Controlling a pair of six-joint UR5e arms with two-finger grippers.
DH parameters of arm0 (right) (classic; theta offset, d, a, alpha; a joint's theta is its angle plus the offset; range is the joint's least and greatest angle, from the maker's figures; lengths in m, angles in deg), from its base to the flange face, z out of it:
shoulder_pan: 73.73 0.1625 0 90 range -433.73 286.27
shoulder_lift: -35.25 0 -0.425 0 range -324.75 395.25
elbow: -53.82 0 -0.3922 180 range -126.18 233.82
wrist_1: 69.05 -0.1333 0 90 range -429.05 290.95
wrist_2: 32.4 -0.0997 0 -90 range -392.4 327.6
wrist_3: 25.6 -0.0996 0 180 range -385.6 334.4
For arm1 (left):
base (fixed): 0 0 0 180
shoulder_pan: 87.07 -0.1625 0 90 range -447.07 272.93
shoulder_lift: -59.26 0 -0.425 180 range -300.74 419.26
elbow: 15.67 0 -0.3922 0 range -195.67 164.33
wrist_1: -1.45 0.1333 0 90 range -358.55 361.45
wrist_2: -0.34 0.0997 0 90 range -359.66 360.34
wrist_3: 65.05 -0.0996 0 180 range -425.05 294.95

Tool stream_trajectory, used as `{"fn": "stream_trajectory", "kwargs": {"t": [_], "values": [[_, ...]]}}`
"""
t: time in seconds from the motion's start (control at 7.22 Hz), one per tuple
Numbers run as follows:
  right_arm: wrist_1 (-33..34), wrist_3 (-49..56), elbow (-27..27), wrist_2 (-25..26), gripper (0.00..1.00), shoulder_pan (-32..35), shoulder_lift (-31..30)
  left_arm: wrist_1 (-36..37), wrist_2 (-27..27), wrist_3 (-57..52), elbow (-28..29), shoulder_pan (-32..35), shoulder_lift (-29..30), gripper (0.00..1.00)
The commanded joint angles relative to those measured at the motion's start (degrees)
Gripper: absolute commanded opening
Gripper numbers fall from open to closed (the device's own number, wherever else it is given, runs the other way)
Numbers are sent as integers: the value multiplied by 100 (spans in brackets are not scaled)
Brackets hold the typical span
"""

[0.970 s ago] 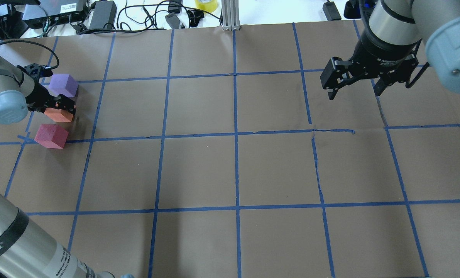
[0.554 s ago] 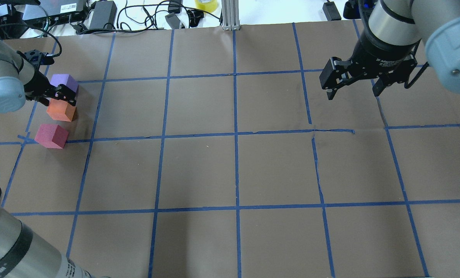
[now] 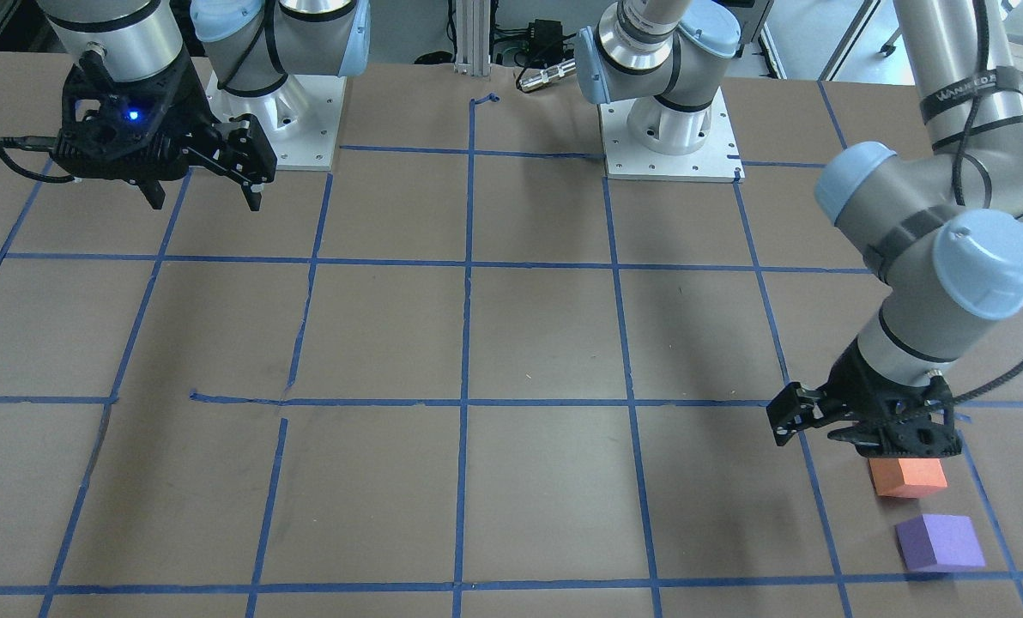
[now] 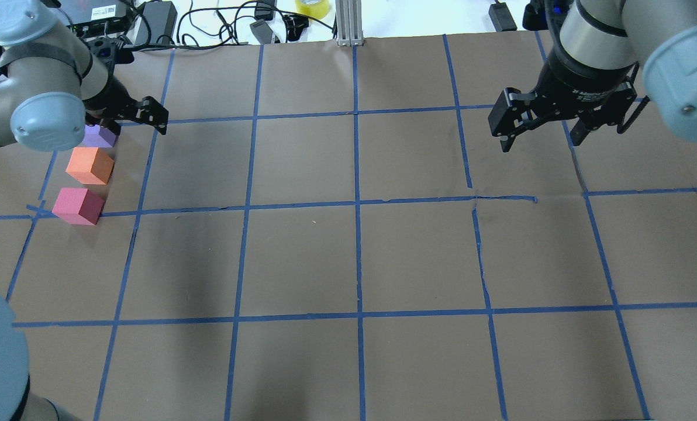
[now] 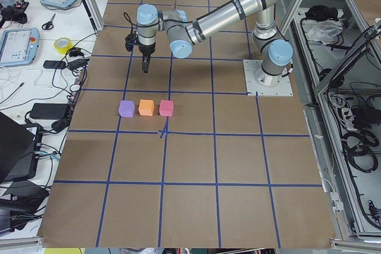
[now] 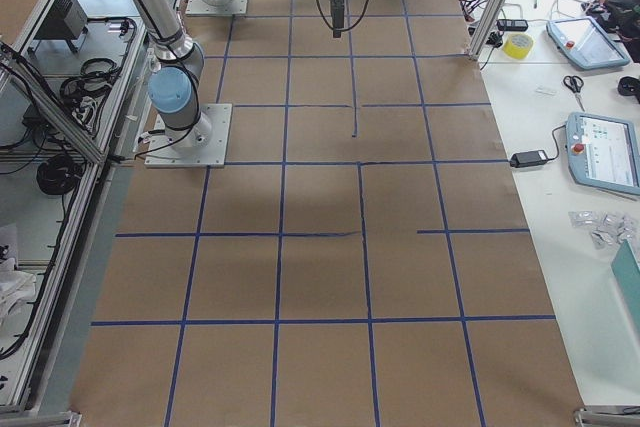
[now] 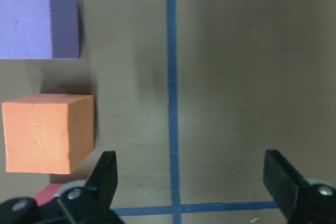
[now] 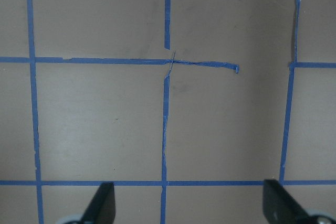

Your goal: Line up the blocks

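Three foam blocks stand in a short row at the table's left end: the purple block (image 4: 100, 138), the orange block (image 4: 90, 165) and the pinkish-red block (image 4: 78, 205). The side view shows them spaced evenly: purple (image 5: 126, 108), orange (image 5: 146, 107), pinkish-red (image 5: 166, 108). My left gripper (image 4: 129, 120) is open and empty, raised above the table just right of the purple block, which it partly hides. In its wrist view the purple block (image 7: 34, 20) and orange block (image 7: 47, 132) lie left of the fingers. My right gripper (image 4: 540, 140) is open and empty, high over the far right.
The table is brown paper with a blue tape grid (image 4: 355, 204). Cables, power bricks and a yellow tape roll (image 4: 312, 6) lie beyond the far edge, and an aluminium post (image 4: 348, 23) stands at the back centre.
My left gripper has let go of the orange block, risen and moved toward the far side. The orange block now rests between the purple and pinkish-red ones. The right arm has barely moved.
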Motion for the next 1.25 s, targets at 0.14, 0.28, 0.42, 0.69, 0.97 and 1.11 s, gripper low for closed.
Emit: {"fn": "stream_trajectory", "kwargs": {"t": [0.14,0.28,0.42,0.69,0.97,1.11], "values": [[9,-12,0,24,100,0,16,-345,594,938,-25,1027,-597,100],[9,-21,0,24,100,0,16,-494,568,938,10,1168,-852,100],[9,-38,0,33,100,0,16,-504,429,938,-42,1274,-1125,100],[18,-47,0,24,100,0,16,-504,541,1112,-87,1722,-1487,100],[18,-39,-9,24,100,0,16,-1650,594,1210,114,1366,-1793,100],[18,-21,0,24,100,0,16,-1760,551,1184,211,998,-1935,100]]}}
